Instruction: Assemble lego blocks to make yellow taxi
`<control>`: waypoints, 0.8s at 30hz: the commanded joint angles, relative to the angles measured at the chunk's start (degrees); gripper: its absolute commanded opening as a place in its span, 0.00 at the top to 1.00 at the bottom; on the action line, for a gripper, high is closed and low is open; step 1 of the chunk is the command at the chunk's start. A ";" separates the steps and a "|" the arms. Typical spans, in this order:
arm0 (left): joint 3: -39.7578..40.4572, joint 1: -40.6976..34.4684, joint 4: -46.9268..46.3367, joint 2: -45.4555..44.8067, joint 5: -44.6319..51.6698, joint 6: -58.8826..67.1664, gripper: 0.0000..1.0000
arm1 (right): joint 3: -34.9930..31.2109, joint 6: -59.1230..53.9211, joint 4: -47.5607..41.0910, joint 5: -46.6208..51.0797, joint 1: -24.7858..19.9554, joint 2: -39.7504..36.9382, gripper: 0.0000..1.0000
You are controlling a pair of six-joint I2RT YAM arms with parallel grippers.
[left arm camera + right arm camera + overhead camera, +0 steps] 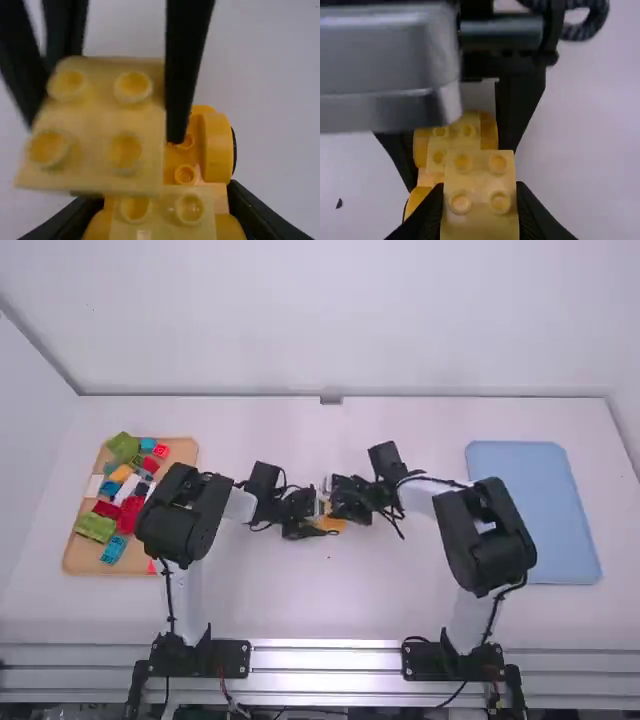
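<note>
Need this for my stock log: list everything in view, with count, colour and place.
Yellow block: one, pale yellow, in the right pincer
Car: one, partly built, orange and pale yellow, in the left pincer
Blocks: many, too heaped to count; green, blue, red, white, orange; in the tan tray
Tan tray: one, table's left
Blue tray: one, light blue, table's right
Table: one, white, under everything
Rail: one, silver, near edge
Walls: white, behind and beside
Arms: two, black and white, meeting mid-table
Pincers: two, black; left, right
</note>
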 commanded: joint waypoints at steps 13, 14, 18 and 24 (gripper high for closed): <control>-0.17 -0.13 -0.11 1.84 -1.29 -2.32 0.57 | -3.13 1.77 1.51 -2.67 -0.37 0.42 0.79; -0.17 -0.13 0.04 1.84 -1.29 -2.36 0.57 | -3.13 1.77 1.51 -2.64 -0.33 0.42 0.79; -0.17 -0.13 0.22 1.84 -1.31 -2.34 0.57 | -3.17 1.81 1.01 -2.62 -0.33 0.46 0.79; -0.17 -0.13 0.24 1.84 -1.31 -2.56 0.57 | -3.17 0.87 -0.07 0.94 0.85 0.46 0.81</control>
